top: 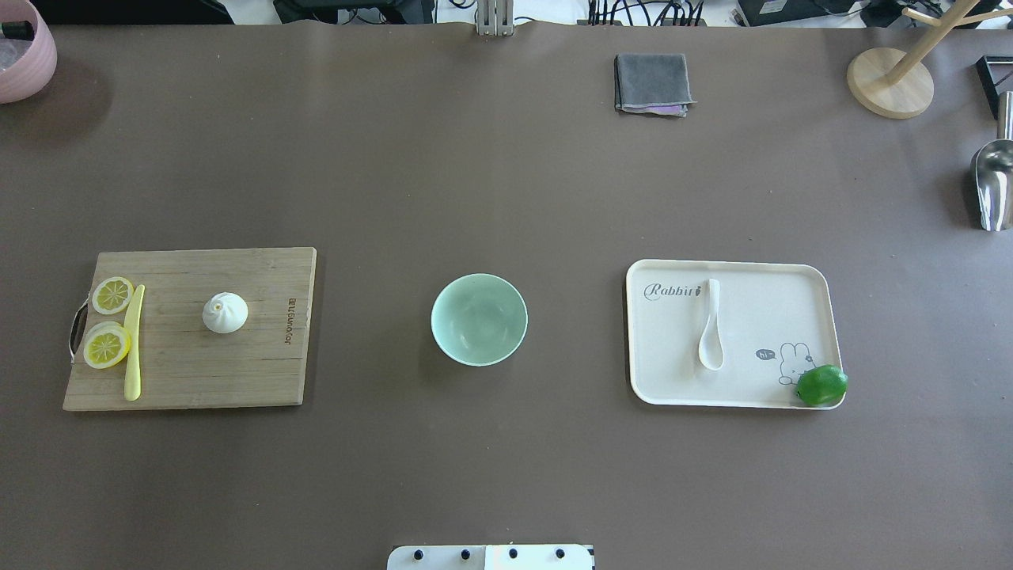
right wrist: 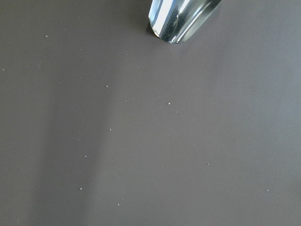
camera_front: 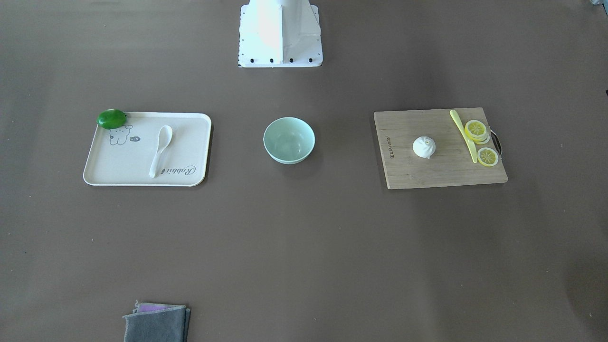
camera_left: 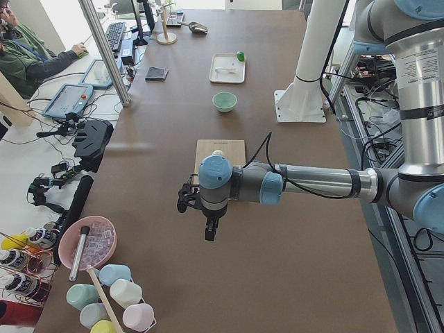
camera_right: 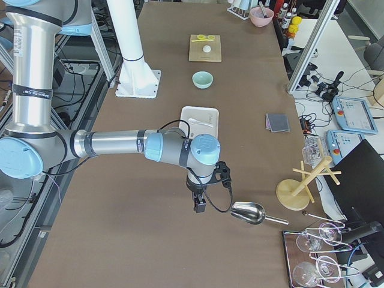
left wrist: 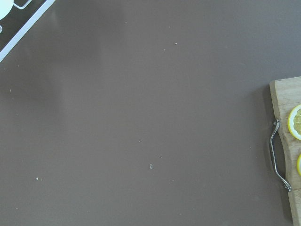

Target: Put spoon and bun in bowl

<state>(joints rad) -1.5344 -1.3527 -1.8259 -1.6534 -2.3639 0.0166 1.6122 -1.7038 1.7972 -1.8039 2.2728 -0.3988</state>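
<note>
The mint-green bowl (top: 479, 319) stands empty at the table's middle. The white spoon (top: 711, 332) lies on a cream tray (top: 807, 277) to the bowl's right in the overhead view. The white bun (top: 225, 312) sits on a wooden cutting board (top: 261, 372) to the bowl's left. My left gripper (camera_left: 209, 232) shows only in the exterior left view, above bare table beyond the board's outer end. My right gripper (camera_right: 198, 207) shows only in the exterior right view, beyond the tray near a metal scoop (camera_right: 249, 212). I cannot tell whether either is open or shut.
A green lime (top: 821, 385) rests on the tray's corner. Lemon slices (top: 111, 295) and a yellow-green knife (top: 133, 342) lie on the board's outer end. A grey cloth (top: 651, 83), a wooden stand (top: 890, 79) and a pink bowl (top: 20, 55) sit along the far edge.
</note>
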